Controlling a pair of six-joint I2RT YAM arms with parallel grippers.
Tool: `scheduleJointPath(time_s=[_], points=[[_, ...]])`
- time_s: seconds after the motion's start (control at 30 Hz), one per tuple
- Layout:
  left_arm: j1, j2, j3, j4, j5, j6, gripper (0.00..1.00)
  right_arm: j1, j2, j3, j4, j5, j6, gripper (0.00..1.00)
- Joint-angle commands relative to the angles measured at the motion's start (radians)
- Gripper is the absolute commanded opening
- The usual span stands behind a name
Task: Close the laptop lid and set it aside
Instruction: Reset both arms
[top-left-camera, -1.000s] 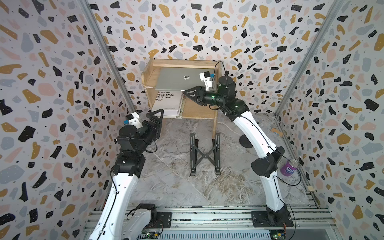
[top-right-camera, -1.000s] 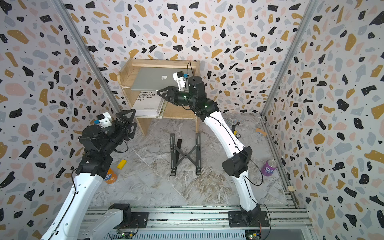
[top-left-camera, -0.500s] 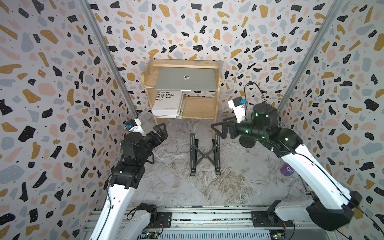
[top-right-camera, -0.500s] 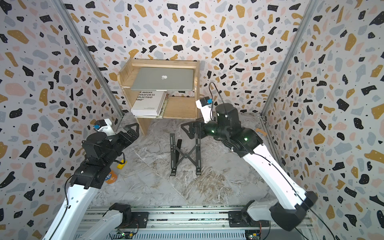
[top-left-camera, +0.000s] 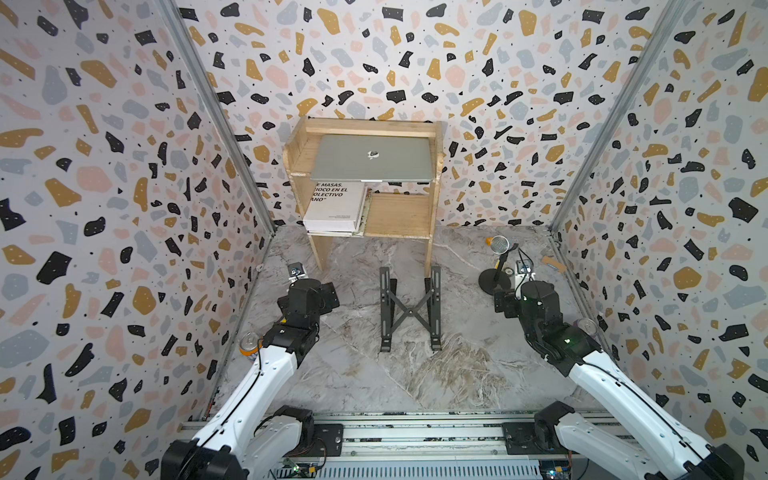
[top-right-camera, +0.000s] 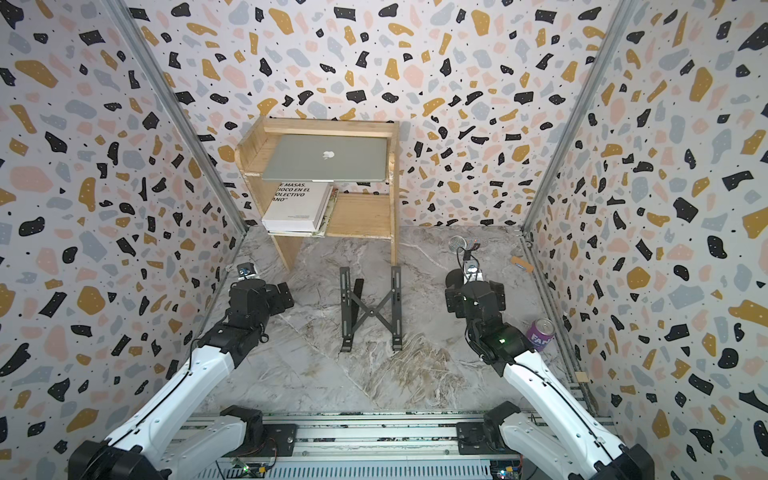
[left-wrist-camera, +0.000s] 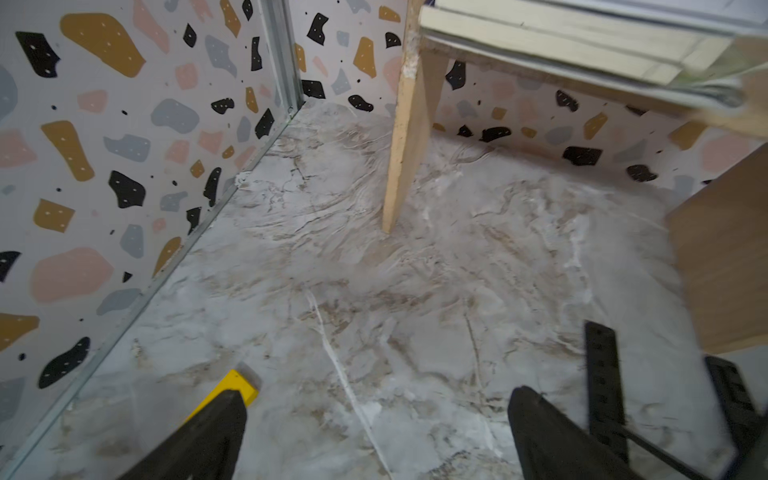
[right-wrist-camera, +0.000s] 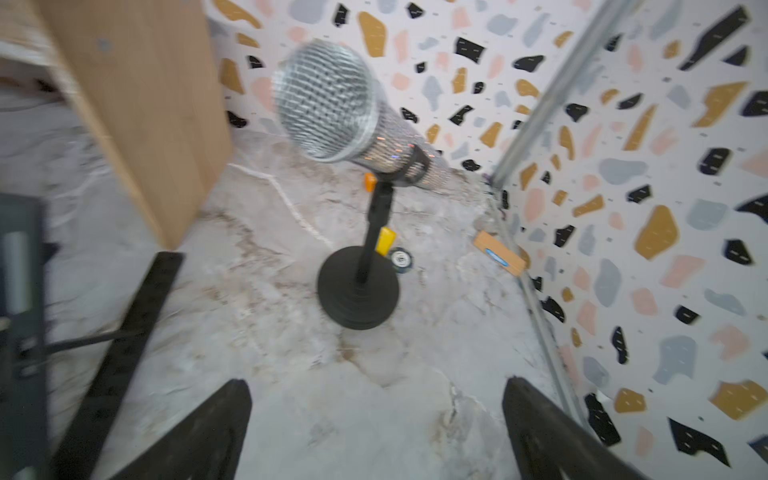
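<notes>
With the laptop (top-left-camera: 371, 158) lying shut on the top board of the far shelf (top-left-camera: 397, 214) and both the left pincer (left-wrist-camera: 378, 415) and right pincer (right-wrist-camera: 374, 415) spread and empty, the right one, near the microphone (right-wrist-camera: 328, 102), could topple it by swinging wide.

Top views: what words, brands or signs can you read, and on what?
"E MASAS." "OCO EN EL" "OLECTIVO" "ANO"": white book, line starts cut off at the left.
"FAN": purple can, rest turned away.
Apple logo, no words: laptop lid.
Blue label on wooden block, book's small print: too small.
</notes>
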Motion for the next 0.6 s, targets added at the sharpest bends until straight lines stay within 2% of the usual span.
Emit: scheduleJointPath(time_s=[0.0, 0.1, 0.2, 0.3, 0.4, 0.47, 0.5, 0.57], points=[[0.000, 0.105, 0.003, 0.120, -0.090, 0.121, 1.00, -0.071, -0.005, -0.067, 0.193, -0.008, -0.050, 0.99], [0.001, 0.143, -0.061, 0.250, -0.098, 0.177, 1.00, -0.143, 0.032, -0.155, 0.302, -0.066, -0.076, 0.99], [0.001, 0.160, -0.146, 0.432, -0.032, 0.279, 1.00, -0.195, 0.081, -0.271, 0.484, -0.080, -0.082, 0.99], [0.012, 0.206, -0.189, 0.561, 0.012, 0.330, 1.00, -0.248, 0.169, -0.354, 0.668, -0.116, -0.060, 0.99], [0.042, 0.285, -0.212, 0.652, 0.063, 0.320, 1.00, -0.269, 0.284, -0.390, 0.824, -0.169, -0.092, 0.99], [0.054, 0.337, -0.310, 0.870, 0.086, 0.309, 1.00, -0.282, 0.362, -0.406, 0.910, -0.186, -0.118, 0.99], [0.058, 0.366, -0.325, 0.915, 0.076, 0.311, 1.00, -0.291, 0.405, -0.423, 0.981, -0.194, -0.122, 0.99], [0.075, 0.349, -0.306, 0.837, 0.143, 0.306, 1.00, -0.315, 0.484, -0.442, 1.089, -0.209, -0.109, 0.99]])
